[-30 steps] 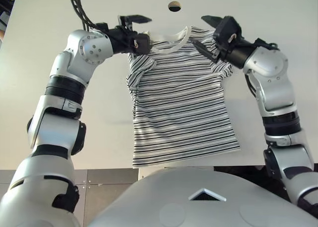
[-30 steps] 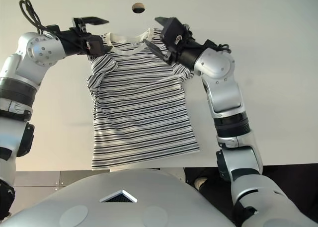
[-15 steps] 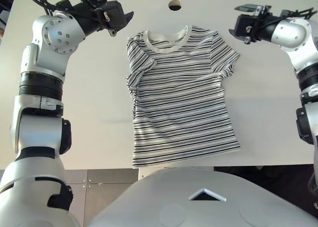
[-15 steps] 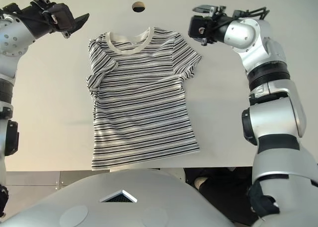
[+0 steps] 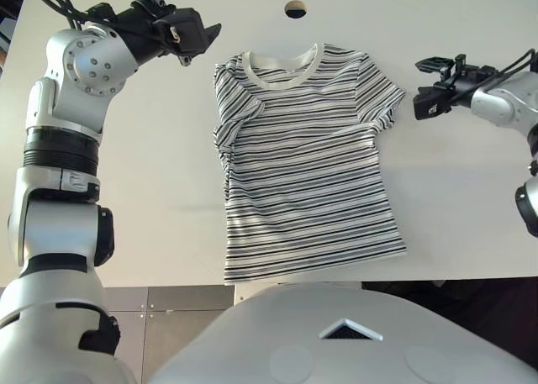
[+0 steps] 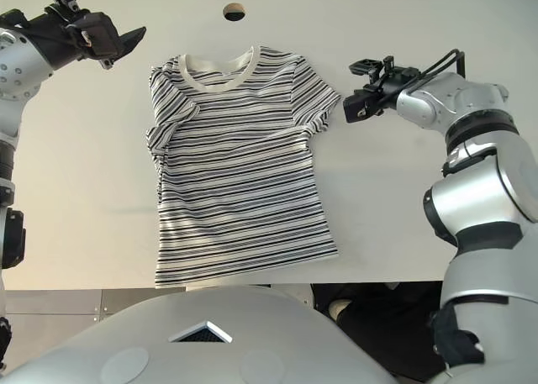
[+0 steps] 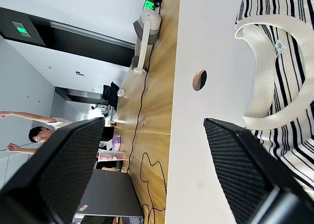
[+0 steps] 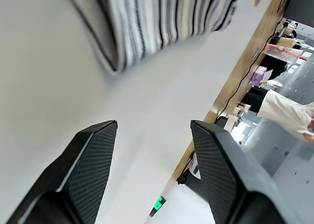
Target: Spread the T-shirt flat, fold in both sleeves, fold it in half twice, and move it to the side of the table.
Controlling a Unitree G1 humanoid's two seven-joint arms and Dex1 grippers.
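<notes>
T-shirt [image 5: 307,157] released, left lying mostly flat on the table [image 5: 471,191].
The left gripper [image 5: 202,41] and right gripper [image 5: 423,87] are drawn back, both 2-finger pincers gaping empty; the right is lowered beside a sleeve [image 5: 382,94], so sleeve-folding is judged next.

One shirt [image 5: 307,157] on one table [image 5: 151,191].
The table has one round hole [image 5: 295,9]. Two robot grippers are over it: one left gripper [image 5: 206,44], one right gripper [image 5: 423,88].
</notes>
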